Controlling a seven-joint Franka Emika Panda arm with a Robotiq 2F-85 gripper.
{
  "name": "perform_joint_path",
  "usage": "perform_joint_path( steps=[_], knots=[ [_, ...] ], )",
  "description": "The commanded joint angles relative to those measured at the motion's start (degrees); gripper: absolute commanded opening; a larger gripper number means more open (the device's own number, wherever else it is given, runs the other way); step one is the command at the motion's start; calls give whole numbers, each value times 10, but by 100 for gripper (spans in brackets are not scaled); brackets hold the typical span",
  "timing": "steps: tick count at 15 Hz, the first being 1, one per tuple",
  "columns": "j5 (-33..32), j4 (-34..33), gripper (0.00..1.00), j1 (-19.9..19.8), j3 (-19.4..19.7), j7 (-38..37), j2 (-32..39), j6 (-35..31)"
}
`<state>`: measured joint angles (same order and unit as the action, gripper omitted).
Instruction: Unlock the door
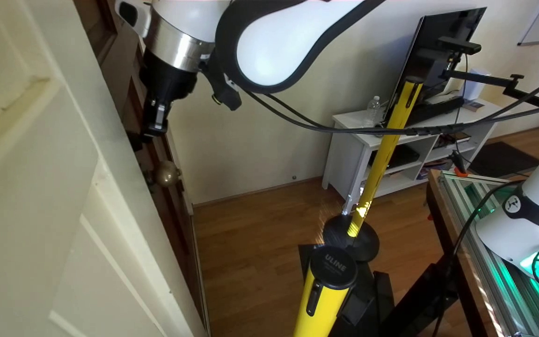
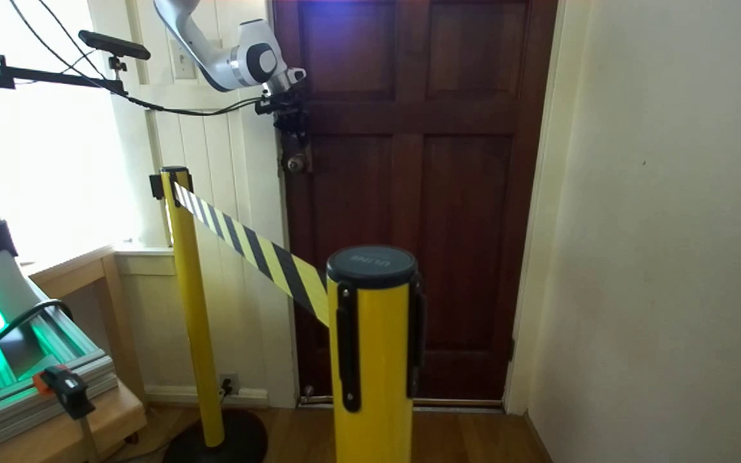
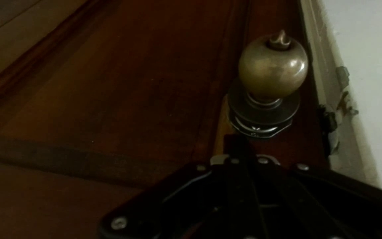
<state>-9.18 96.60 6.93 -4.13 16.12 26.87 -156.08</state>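
The dark reddish-brown door [image 1: 175, 213] is seen nearly edge-on in an exterior view and face-on in an exterior view [image 2: 357, 206]. It looks shut in its frame. Its round brass-coloured knob [image 3: 272, 68] shows large in the wrist view and also in both exterior views [image 1: 165, 173] [image 2: 294, 163]. My gripper [image 3: 239, 144] points at the door just beside the knob's base, and above the knob in the exterior views [image 2: 295, 136]. The fingers look shut, close together, over the dark wood of the door. Whether anything is between the tips is hidden in the dark.
A white panelled wall [image 1: 21, 224] stands close beside the arm. Yellow posts [image 2: 370, 347] [image 2: 193, 308] with a striped belt [image 2: 248, 241] stand before the brown door. The white door frame [image 3: 353, 83] runs beside the knob. Cables [image 1: 307, 125] trail from the arm.
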Motion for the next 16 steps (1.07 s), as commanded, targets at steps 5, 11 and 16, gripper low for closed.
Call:
perform_joint_path(
  steps=[5,11,16],
  knots=[
    [-2,2,0,-15,-33,40,11,-71],
    [-3,26,0,-23,-48,62,-5,-92],
    [-3,47,0,-25,-49,63,-16,-104]
  ],
)
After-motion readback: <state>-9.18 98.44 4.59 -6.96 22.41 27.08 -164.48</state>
